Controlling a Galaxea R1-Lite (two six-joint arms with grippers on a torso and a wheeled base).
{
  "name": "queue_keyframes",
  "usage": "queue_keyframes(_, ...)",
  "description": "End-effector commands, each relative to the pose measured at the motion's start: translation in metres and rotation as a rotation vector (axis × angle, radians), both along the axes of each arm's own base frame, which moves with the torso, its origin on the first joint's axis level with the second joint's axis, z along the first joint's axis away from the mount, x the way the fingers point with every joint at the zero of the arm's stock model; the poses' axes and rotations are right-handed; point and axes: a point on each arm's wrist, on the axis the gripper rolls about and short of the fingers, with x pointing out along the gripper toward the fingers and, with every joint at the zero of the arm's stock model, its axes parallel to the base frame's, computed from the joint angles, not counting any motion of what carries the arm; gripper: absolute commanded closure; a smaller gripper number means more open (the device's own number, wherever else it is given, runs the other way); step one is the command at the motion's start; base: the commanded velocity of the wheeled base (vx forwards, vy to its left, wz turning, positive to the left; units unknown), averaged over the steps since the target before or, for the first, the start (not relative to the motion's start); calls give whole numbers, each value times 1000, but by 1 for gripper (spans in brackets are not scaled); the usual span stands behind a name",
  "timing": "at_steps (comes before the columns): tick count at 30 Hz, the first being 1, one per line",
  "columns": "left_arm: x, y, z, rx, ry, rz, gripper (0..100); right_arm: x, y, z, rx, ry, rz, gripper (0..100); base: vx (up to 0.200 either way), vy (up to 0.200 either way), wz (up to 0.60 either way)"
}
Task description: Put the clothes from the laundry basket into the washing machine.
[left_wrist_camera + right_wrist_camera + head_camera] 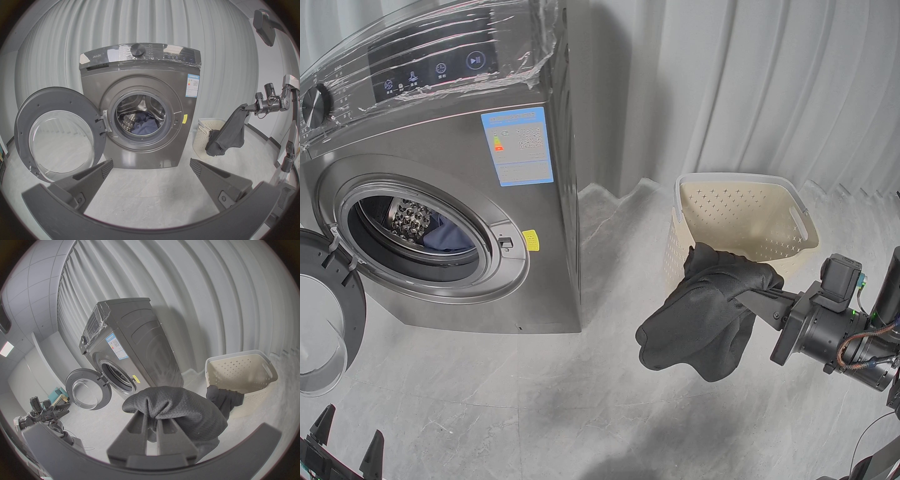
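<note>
The head view looks down on the washing machine (456,187), its round door (325,312) swung open to the left. The laundry basket (737,178) stands on the floor (550,387) to the right, well apart from the machine. Between them, nearer the basket, a dark garment (700,319) hangs clear of the floor.

The left wrist view faces the machine head-on and shows what the head view only hints at: a blue cloth (145,125) lying low in the drum (134,104). It also shows the dark garment drooping from a single pinched point at its top, its lower part level with the basket's side.

The right wrist view gives the grip itself. The right claw (153,419) is closed narrow on a bunched fold of the dark garment, both fingers (137,427) pressed against the cloth with only a slit between them. A tail of the garment reaches the basket's near rim; whether it rests on the rim or just passes before it, I cannot tell.

The left claw (150,162) is spread wide, holding and touching nothing. It is well above the floor, facing the open drum from some way back.
</note>
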Motion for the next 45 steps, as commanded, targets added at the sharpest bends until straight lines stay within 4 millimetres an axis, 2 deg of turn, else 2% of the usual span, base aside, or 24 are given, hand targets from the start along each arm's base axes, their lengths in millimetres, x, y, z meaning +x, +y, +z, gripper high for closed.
queue_keyframes(1,0,0,-4,0,5,0,0,0,0,0,0,-1,0,100,0,200,0)
queue_keyframes(11,0,0,-4,0,5,0,0,0,0,0,1,1,0,100,0,200,0)
queue_keyframes(17,0,0,-4,0,5,2,0,0,0,-1,0,3,0,100,0,0,0)
queue_keyframes(26,0,0,-4,-2,5,2,0,0,0,-1,0,3,-1,100,-200,0,0)
queue_keyframes(32,0,0,-4,-2,5,2,0,0,0,-1,-1,4,-3,100,0,0,0)
queue_keyframes(45,0,0,-4,-3,5,2,0,1,-2,-1,0,5,-15,100,0,200,0)
